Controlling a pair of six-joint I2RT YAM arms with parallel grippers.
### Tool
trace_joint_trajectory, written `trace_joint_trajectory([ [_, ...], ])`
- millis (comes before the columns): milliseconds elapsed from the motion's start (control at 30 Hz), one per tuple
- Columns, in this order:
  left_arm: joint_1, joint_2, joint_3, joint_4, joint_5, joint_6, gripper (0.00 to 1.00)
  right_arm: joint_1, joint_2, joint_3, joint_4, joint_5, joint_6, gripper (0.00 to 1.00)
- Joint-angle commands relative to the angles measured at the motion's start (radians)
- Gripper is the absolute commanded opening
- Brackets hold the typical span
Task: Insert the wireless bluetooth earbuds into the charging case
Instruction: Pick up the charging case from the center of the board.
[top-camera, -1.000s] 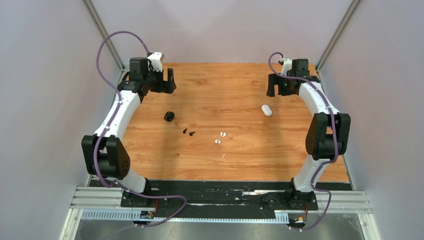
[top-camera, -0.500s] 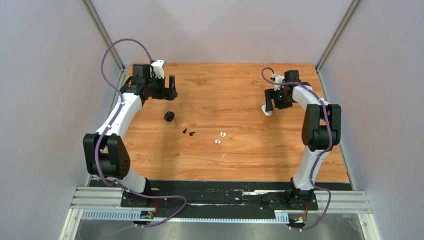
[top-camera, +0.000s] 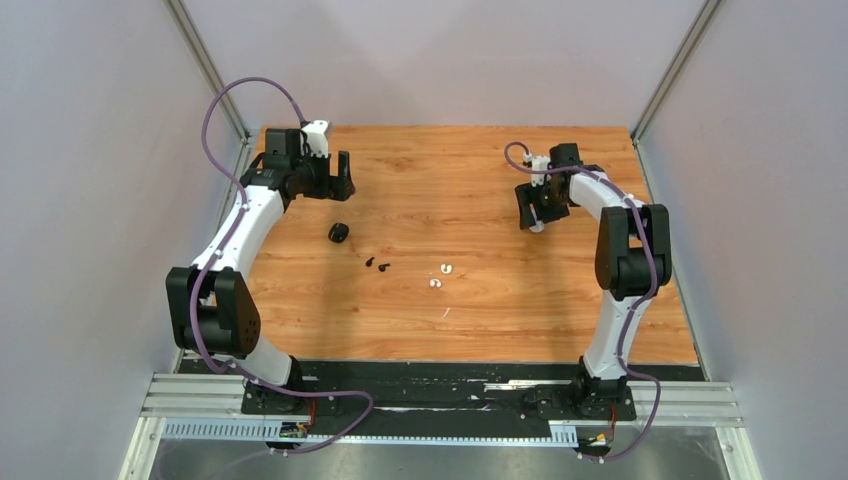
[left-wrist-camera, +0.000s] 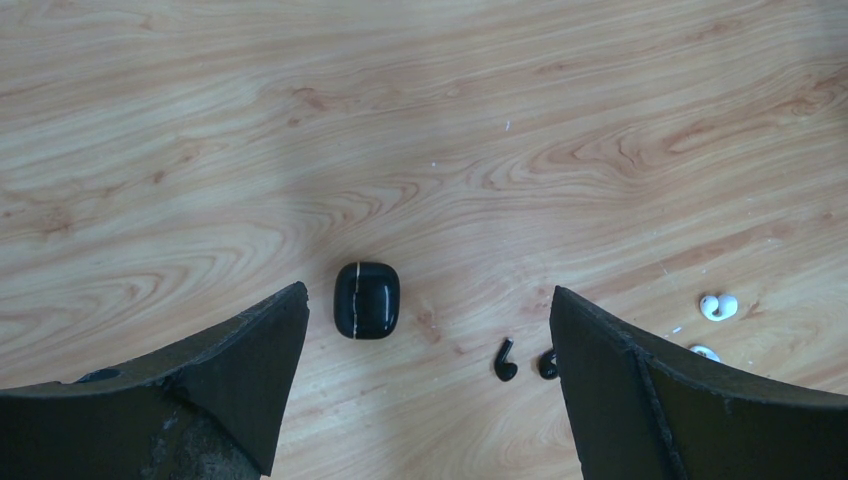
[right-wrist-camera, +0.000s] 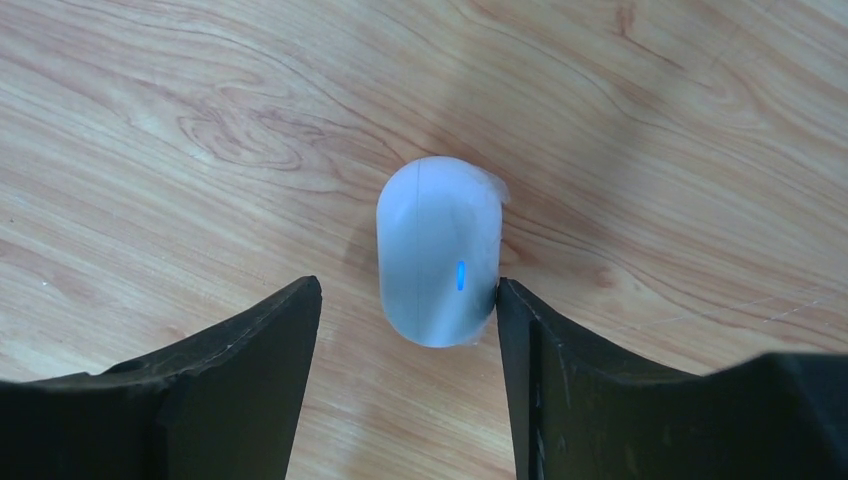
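White case (right-wrist-camera: 437, 265), seemingly shut, sits between the right fingers (right-wrist-camera: 565, 385); black case (left-wrist-camera: 366, 299) shut.

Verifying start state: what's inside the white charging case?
Unknown: the white charging case is shut, so its inside is hidden. A blue light shows on its shell. Two white earbuds lie out on the table.

A wood-grain table (top-camera: 300, 310) carries two charging cases and four earbuds. A closed black case (left-wrist-camera: 366, 300) lies toward the left, with two black earbuds (left-wrist-camera: 505, 360) side by side near it. Two white earbuds (left-wrist-camera: 718, 306) lie close together near mid-table. A closed white case (right-wrist-camera: 437, 265), showing a small blue light, lies well apart to the right.
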Motion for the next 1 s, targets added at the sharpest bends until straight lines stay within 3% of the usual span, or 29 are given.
trace_joint_trajectory([
  [0, -0.004, -0.001, 0.024, 0.017, 0.008, -0.008, 0.96, -0.005, 0.03, 0.04, 0.012, 0.016, -0.015, 0.64],
  [467, -0.004, -0.01, 0.002, 0.037, 0.016, -0.026, 0.96, 0.0, 0.039, 0.033, 0.013, 0.039, -0.014, 0.5],
  [667, -0.005, 0.002, 0.007, 0.049, 0.03, -0.04, 0.96, 0.002, 0.017, 0.021, 0.013, 0.012, -0.033, 0.21],
  [733, -0.006, 0.01, 0.01, 0.054, 0.037, -0.044, 0.96, 0.004, 0.006, 0.014, 0.013, 0.0, -0.033, 0.19],
  [833, -0.009, 0.022, 0.017, 0.056, 0.04, -0.049, 0.96, 0.003, 0.011, 0.019, 0.005, 0.002, 0.007, 0.23],
  [967, -0.013, 0.03, 0.025, 0.054, 0.043, -0.052, 0.96, 0.014, 0.014, 0.032, -0.053, -0.031, 0.159, 0.6],
])
